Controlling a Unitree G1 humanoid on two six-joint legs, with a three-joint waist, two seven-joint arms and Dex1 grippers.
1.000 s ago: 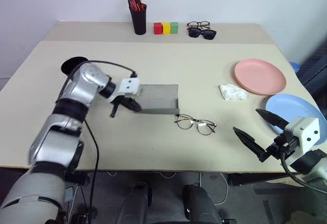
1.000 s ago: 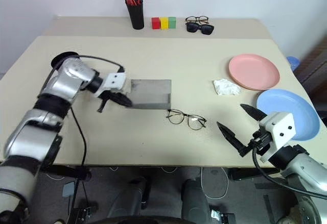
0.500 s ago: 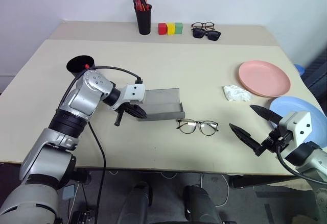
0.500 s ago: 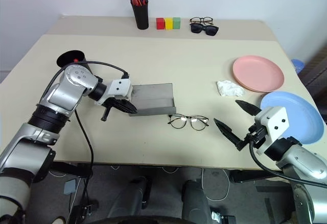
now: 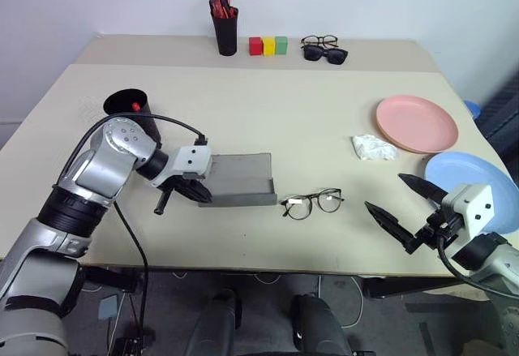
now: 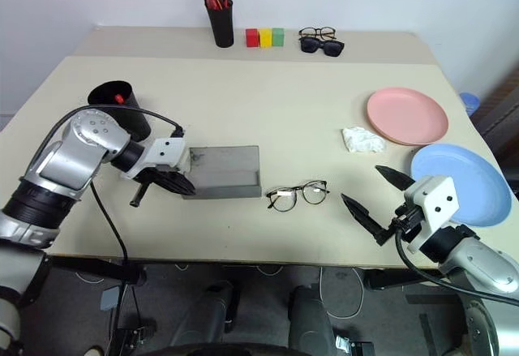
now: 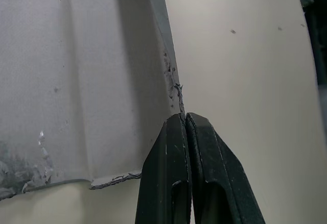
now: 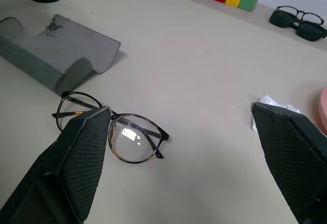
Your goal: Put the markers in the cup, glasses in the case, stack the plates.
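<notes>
The grey felt case [image 5: 239, 179] lies left of the table's middle, its mouth turned toward the glasses. My left gripper [image 5: 188, 191] is shut on the case's left edge; in the left wrist view its black fingers [image 7: 176, 147] pinch the felt rim of the case [image 7: 76, 81]. The thin wire-frame glasses [image 5: 312, 203] lie on the table just right of the case, apart from it. My right gripper [image 5: 386, 194] hovers open to the right of the glasses [image 8: 110, 132], holding nothing. A marker's red cap [image 5: 135, 106] pokes out of the black cup [image 5: 126, 105]. The pink plate [image 5: 413, 122] and blue plate [image 5: 470, 179] lie side by side at the right.
A crumpled white tissue [image 5: 373, 147] lies left of the pink plate. At the back stand a black pen holder [image 5: 226, 32] with red-orange markers, three coloured blocks [image 5: 268, 45], and two other pairs of glasses [image 5: 323, 49]. The blue plate is close to the table's right edge.
My left gripper has drawn back toward the near left and dragged the case with it, away from the glasses. The right gripper stayed where it was, open.
</notes>
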